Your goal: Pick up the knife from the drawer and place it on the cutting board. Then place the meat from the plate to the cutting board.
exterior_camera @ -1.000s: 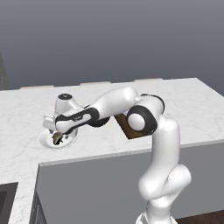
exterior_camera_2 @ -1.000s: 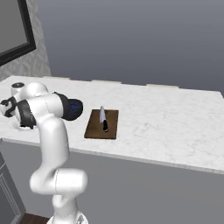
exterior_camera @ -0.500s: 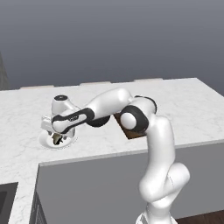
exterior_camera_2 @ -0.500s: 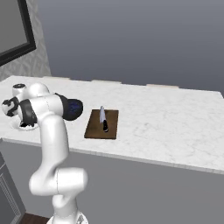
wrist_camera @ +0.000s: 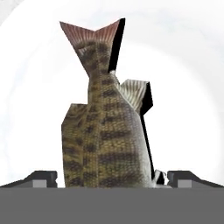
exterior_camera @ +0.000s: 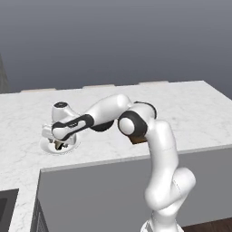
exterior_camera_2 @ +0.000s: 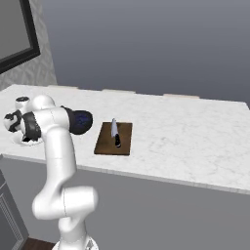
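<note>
the gripper [wrist_camera: 108, 178] hangs low over the plate [wrist_camera: 192, 109] with its jaws spread wide, one dark fingertip [wrist_camera: 41, 178] on each side of the meat [wrist_camera: 105, 131] and neither seen pressing it. the meat lies between them on the white plate: a fish-shaped piece with olive-brown scaled skin crossed by darker bands, a pale ribbed fin on one flank and a reddish forked tail pointing away from the hand. from the left base view the gripper [exterior_camera: 58, 144] sits right on the plate [exterior_camera: 47, 146] at the counter's [exterior_camera: 190, 113] near edge. well off to the arm's side lies the cutting board [exterior_camera_2: 110, 142], dark brown, with the knife [exterior_camera_2: 115, 133] resting on it, black handle toward the counter's front. a dark blue bowl [exterior_camera_2: 83, 121] stands between board and plate.
</note>
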Robot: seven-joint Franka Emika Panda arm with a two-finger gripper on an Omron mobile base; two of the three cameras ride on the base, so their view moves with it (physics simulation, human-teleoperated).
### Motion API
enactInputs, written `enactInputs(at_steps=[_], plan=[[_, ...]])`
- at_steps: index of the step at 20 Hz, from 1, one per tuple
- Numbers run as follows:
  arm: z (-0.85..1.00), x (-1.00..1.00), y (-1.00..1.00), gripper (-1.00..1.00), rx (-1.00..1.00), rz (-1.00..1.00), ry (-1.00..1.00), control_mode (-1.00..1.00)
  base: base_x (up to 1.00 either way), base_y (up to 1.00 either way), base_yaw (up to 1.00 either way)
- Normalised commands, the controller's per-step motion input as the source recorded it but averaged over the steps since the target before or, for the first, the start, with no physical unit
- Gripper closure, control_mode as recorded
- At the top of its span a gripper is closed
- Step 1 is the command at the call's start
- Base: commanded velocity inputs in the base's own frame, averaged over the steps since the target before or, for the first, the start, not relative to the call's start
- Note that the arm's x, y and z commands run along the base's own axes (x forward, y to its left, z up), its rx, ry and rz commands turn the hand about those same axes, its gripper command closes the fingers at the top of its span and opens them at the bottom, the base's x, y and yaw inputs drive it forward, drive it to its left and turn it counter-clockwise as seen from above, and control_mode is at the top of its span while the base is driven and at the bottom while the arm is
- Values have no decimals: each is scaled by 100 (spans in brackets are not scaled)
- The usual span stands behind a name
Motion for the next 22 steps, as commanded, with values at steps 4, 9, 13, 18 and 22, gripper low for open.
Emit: enactInputs(at_steps=[4, 9, 13, 18, 22], plan=[[-42, 11, 15, 100, 0, 0, 5, -100, 0, 0, 0], [-15, 1, 7, 100, -1, 0, 0, -100, 0, 0, 0], [14, 0, 0, 100, -3, -1, -1, -100, 0, 0, 0], [76, 0, -10, 100, -7, 0, -4, -100, 0, 0, 0], [100, -14, -21, 100, -5, 8, -2, -100, 0, 0, 0]])
